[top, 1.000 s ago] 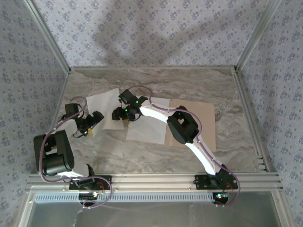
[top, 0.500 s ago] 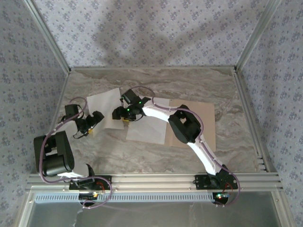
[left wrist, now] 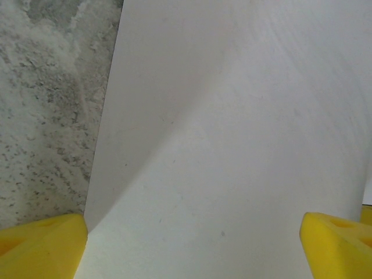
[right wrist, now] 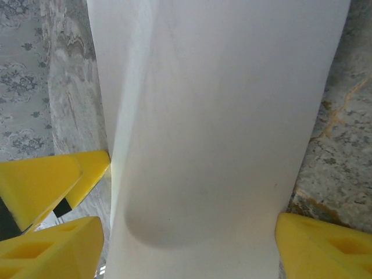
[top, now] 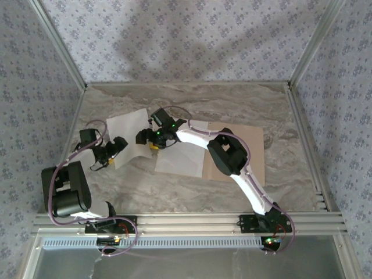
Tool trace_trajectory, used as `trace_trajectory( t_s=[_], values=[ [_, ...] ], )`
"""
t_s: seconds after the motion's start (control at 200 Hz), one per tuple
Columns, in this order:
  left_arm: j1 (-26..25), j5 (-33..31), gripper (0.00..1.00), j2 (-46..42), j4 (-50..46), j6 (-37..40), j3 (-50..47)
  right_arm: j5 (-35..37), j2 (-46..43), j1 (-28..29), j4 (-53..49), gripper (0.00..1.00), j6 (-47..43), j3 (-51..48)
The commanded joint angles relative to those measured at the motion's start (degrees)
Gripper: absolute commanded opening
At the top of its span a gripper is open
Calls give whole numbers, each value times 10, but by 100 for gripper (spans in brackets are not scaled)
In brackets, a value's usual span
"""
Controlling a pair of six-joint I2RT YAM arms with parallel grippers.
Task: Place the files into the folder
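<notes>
One of the files, a white sheet, lies at the left of the table and bows upward between the two grippers. My left gripper stands at its near-left edge, open wide, with the sheet spreading out under and between its yellow fingertips. My right gripper is at the sheet's right edge, jaws wide apart, and the curved sheet runs between its fingertips. A second white sheet lies flat on the left half of the tan folder, which lies open.
The marble table is ringed by aluminium posts and patterned walls. In the right wrist view another yellow fingertip, apparently the left gripper's, shows close at the left. The right arm's white links cross above the folder.
My right gripper's jaws have spread wider and its wrist has edged slightly away from me. The left gripper has hardly moved and stays wide.
</notes>
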Motion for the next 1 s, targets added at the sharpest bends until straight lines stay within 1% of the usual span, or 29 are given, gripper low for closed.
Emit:
trace_trajectory(
  t_s=[0.0, 0.355, 0.685, 0.994],
  values=[
    [-5, 36, 95, 19, 1, -1, -18, -20, 3, 8, 9, 80, 24, 1],
    [-4, 43, 94, 18, 7, 0, -22, -10, 22, 17, 1, 80, 45, 31],
    [-4, 51, 93, 16, 13, -4, -24, -10, 38, 17, 12, 76, 65, 44],
    [-5, 57, 92, 6, 13, -9, -27, -20, 50, 15, 25, 66, 78, 59]
  ],
)
